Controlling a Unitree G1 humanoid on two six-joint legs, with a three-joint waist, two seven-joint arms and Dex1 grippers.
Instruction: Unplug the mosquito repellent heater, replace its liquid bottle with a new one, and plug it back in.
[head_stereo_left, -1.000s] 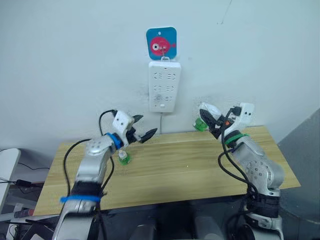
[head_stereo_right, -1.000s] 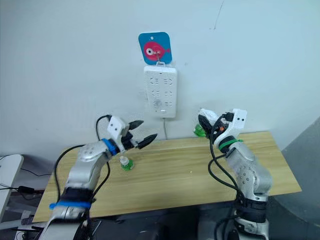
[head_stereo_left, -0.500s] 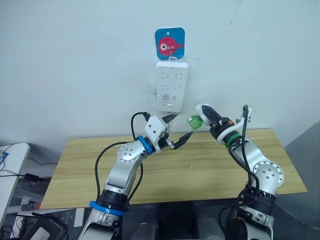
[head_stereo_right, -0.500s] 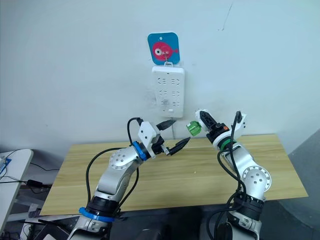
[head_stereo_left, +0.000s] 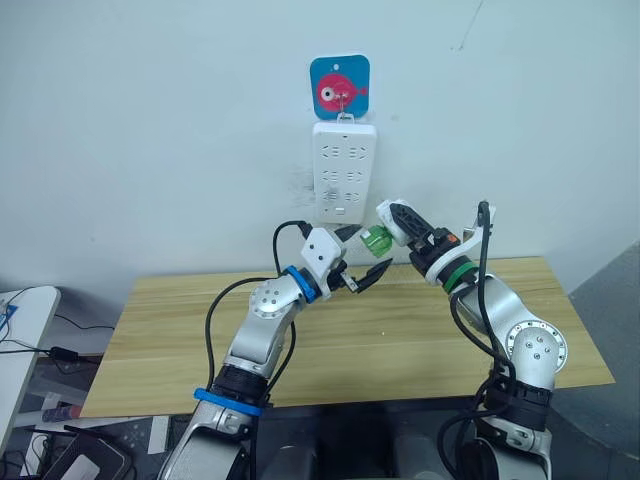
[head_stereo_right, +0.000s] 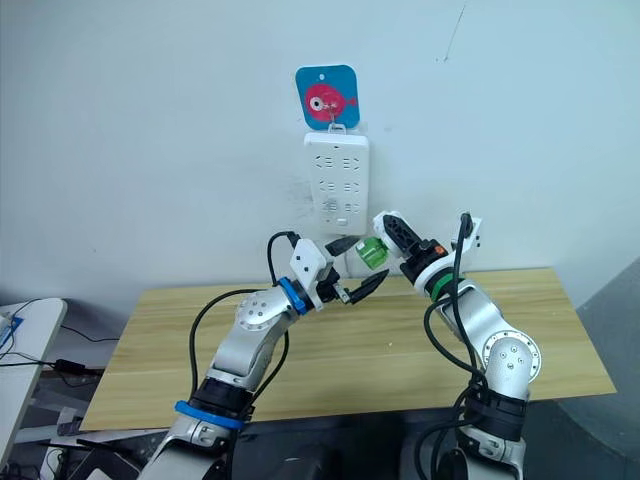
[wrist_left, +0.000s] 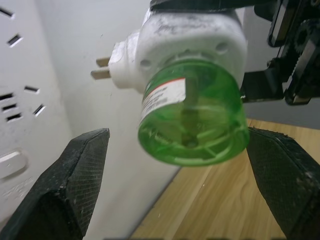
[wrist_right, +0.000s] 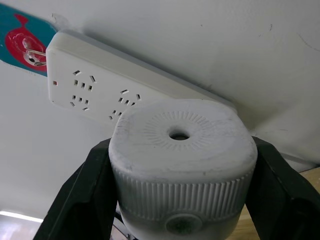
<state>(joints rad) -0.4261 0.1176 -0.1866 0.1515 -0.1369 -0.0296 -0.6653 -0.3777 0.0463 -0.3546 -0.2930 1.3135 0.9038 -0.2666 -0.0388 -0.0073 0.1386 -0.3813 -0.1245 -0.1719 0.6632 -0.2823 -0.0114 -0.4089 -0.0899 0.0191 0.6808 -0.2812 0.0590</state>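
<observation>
bottle swap under way: right gripper grasps the unplugged heater, spread left gripper must next clamp its green bottle and twist.

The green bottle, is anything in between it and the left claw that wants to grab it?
No, nothing visible. The left gripper is open, one finger on each side of the green bottle, with bare gaps. The right gripper holds the heater.

No words or numbers can be read anywhere. The green liquid bottle has a small white and red label, but its print is too blurry to make out. The blue card on the wall above the power strip shows a red fish picture and no letters.
</observation>
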